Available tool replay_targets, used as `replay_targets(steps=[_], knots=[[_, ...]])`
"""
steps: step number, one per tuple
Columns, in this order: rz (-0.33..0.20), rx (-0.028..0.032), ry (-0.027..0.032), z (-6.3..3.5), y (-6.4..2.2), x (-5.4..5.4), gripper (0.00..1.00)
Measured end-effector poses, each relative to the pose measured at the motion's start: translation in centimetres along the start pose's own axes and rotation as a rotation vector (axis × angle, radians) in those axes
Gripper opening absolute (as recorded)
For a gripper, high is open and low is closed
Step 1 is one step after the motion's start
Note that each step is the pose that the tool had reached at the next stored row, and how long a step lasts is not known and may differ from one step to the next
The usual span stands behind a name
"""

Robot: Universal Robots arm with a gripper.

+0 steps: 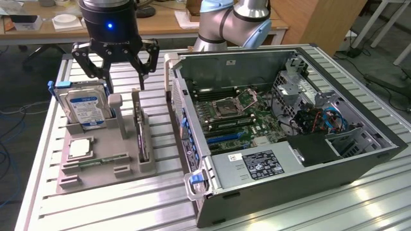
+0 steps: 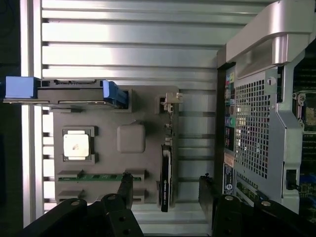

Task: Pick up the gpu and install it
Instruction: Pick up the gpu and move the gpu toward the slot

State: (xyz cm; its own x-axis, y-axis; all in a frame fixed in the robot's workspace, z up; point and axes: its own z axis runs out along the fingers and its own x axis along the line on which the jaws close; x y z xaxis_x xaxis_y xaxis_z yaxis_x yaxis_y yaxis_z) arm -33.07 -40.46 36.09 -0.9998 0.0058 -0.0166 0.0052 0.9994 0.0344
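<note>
With our gripper (image 1: 123,83) spread wide and empty above the grey holder tray (image 1: 103,175), we should line its fingers (image 1: 144,67) up astride the gpu (image 1: 142,139), which stands on edge along the tray's edge nearest the computer case (image 1: 289,159), and descend squarely so both meet its flat faces.

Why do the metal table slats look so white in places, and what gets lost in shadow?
Exterior view: light glares off the table slats near the computer case, at the exterior view's lower right. Wrist view: bare slats wash out near-white, while the open gripper and the gpu on the grey tray look dark.
</note>
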Motion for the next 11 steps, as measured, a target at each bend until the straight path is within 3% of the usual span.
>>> replay_targets(steps=[11], knots=[[0.0, 0.0, 0.0, 1.49, -0.05, 0.0, 0.65]])
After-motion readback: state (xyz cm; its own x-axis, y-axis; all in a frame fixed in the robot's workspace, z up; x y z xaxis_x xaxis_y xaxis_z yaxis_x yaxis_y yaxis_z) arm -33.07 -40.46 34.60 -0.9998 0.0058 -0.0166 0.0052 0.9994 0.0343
